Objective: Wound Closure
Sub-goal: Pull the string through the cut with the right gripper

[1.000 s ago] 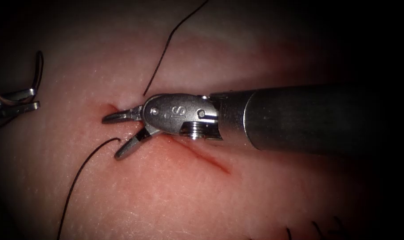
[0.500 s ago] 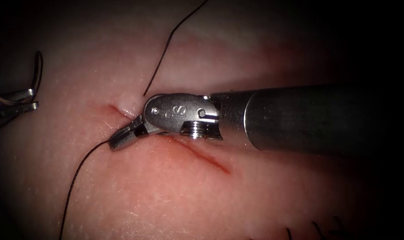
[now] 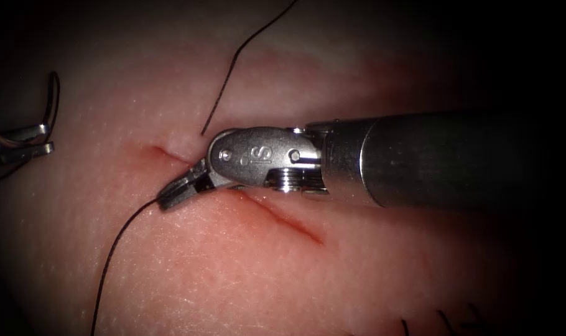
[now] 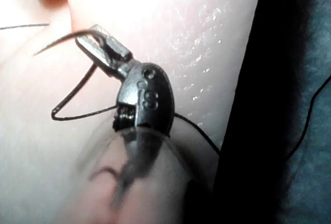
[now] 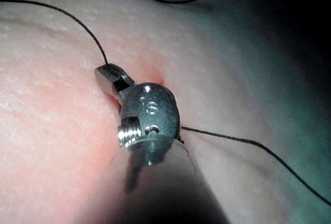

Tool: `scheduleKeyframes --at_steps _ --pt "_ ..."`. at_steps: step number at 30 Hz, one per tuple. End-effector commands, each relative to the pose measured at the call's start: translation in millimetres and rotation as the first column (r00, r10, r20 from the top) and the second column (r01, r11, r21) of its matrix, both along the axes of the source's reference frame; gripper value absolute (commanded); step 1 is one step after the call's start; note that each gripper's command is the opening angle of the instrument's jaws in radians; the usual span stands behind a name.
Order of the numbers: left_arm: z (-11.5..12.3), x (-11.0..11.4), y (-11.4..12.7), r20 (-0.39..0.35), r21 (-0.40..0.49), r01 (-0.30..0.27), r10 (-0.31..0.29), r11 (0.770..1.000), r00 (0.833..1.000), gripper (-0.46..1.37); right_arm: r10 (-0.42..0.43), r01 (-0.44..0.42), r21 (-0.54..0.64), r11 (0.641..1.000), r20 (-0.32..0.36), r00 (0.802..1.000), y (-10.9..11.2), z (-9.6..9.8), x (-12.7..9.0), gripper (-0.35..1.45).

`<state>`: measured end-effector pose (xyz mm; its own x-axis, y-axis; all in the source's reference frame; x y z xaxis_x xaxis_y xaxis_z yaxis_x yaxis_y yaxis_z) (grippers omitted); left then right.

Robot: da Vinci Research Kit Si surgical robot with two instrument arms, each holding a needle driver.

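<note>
Needle point(image 3: 51, 102) upright in left pincer point(image 3: 22, 143)

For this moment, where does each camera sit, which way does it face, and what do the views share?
Endoscope: above and in front of the cut; right pincer shut on thread, left pincer holding the needle.
Left wrist: along its shaft at the left pincer gripping the needle.
Right wrist: along its shaft at the right pincer on thread.
Shared: tissue, thread.
</note>
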<state>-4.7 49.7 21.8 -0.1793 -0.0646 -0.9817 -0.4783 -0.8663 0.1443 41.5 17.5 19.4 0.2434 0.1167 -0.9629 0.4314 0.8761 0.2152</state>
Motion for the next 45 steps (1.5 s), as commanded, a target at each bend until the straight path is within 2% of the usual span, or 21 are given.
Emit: scheduleKeyframes --at_steps 1,9,19,26,32,45 --pt "0.0 0.0 0.0 0.0 0.0 -0.002 0.002 1.0 1.0 -0.35 -0.004 0.004 0.0 1.0 -0.007 1.0 -0.4 -0.2 0.1 -0.35" --pt "0.1 -0.1 0.0 0.0 0.0 -0.002 0.002 1.0 1.0 -0.35 -0.042 0.042 0.001 0.999 -0.045 0.998 -3.9 -2.3 1.5 -0.35" --pt "0.1 -0.1 -0.1 0.0 0.0 -0.002 0.002 1.0 1.0 -0.35 -0.105 0.102 -0.026 0.994 -0.106 0.989 -9.4 -4.4 4.9 -0.35" --pt "0.1 -0.1 -0.1 0.0 -0.001 -0.002 0.002 1.0 1.0 -0.35 -0.126 0.126 -0.007 0.992 -0.117 0.985 -11.8 -5.6 6.7 -0.35" --pt "0.2 -0.1 -0.1 0.0 -0.001 -0.002 0.002 1.0 1.0 -0.35 -0.158 0.161 0.009 0.987 -0.131 0.979 -14.9 -6.6 8.4 -0.35" --pt "0.1 -0.1 -0.1 0.001 -0.001 -0.003 0.003 1.0 1.0 -0.35 -0.168 0.173 0.032 0.984 -0.127 0.978 -16.4 -7.2 9.1 -0.35"
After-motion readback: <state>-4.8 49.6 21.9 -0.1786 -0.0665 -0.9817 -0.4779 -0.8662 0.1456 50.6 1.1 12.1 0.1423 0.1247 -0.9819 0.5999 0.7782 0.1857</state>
